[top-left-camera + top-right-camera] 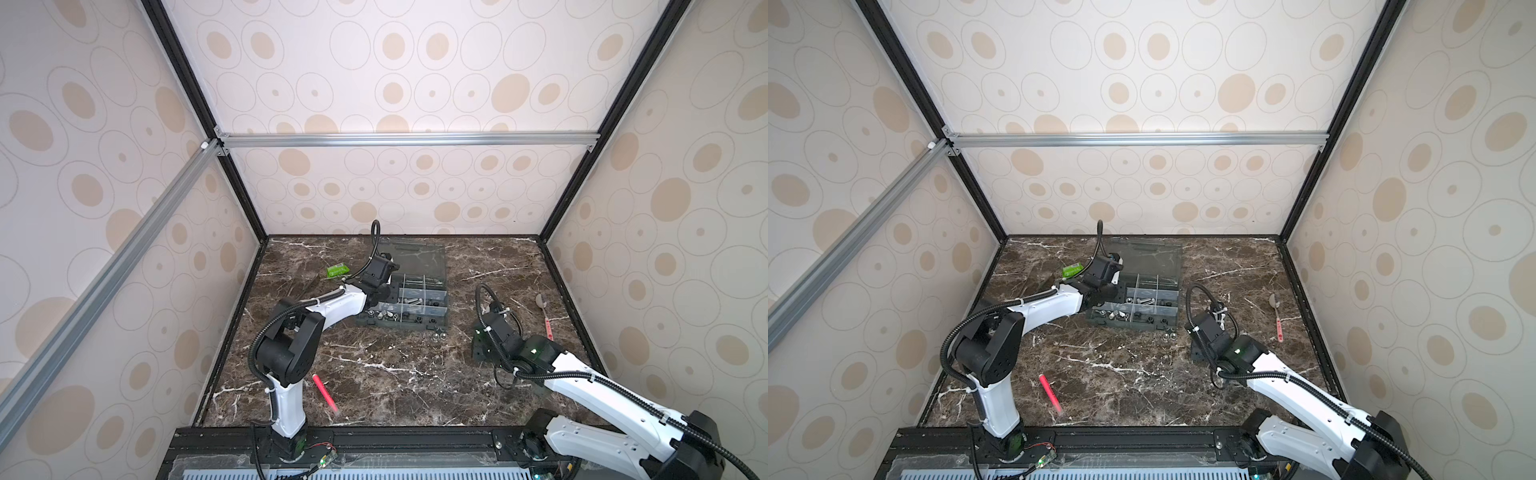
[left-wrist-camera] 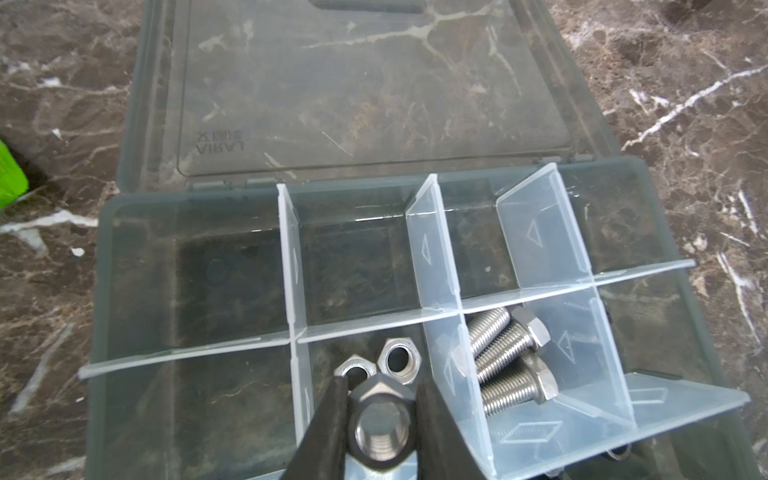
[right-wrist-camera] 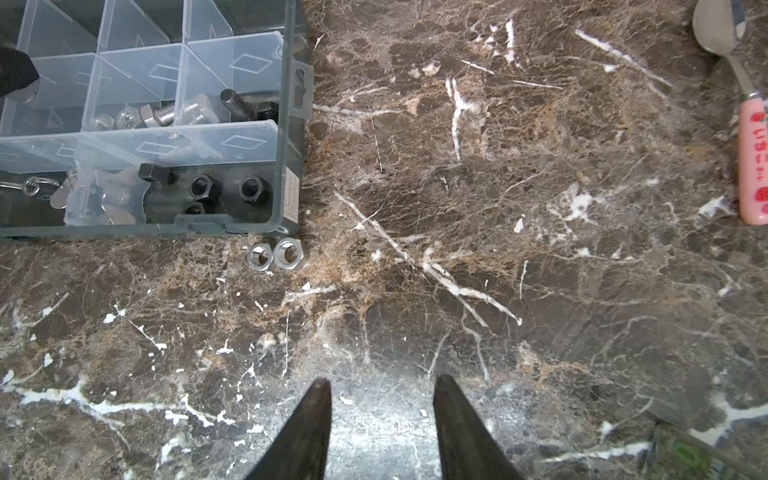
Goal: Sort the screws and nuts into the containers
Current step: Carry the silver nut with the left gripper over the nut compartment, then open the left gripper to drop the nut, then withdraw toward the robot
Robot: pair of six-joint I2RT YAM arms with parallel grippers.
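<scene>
left gripper holds a hex nut above the nut compartment; right gripper stands apart from it, parted

in the left wrist view a silver hex nut (image 2: 380,428) sits pinched between the two black fingers (image 2: 328,419) of the left gripper (image 2: 380,382), which touch it on both sides. something threaded shows inside its hole, but what it is cannot be told, and its lower edge runs out at the picture's border. in both top views the wrist body hides these fingertips and the nut.

directly below the held nut, a compartment (image 2: 320,365) holds two silver nuts (image 2: 399,359) lying side by side. the compartment next to it holds silver screws (image 2: 507,361), hex-headed and piled together. the far row of the organiser box (image 2: 104,291) shows only its dark floor. its clear lid (image 2: 374,83) lies open and flat on the table (image 3: 498,249).

the right wrist view shows the box corner: black nuts (image 3: 251,189) in the corner compartment, a black screw (image 3: 237,102) in the one behind, and pale winged shapes blurred behind a divider. two loose nuts (image 3: 274,253) lie on the table, touching each other, just beside the box wall.

the right gripper (image 3: 382,382) hovers over the table with its jaws parted and nothing between them, well apart from the box. a pink-handled spoon (image 3: 752,158) is cut off at the frame edge. a green packet (image 1: 336,271) and a pink pen (image 1: 325,392) lie on the left arm's side
</scene>
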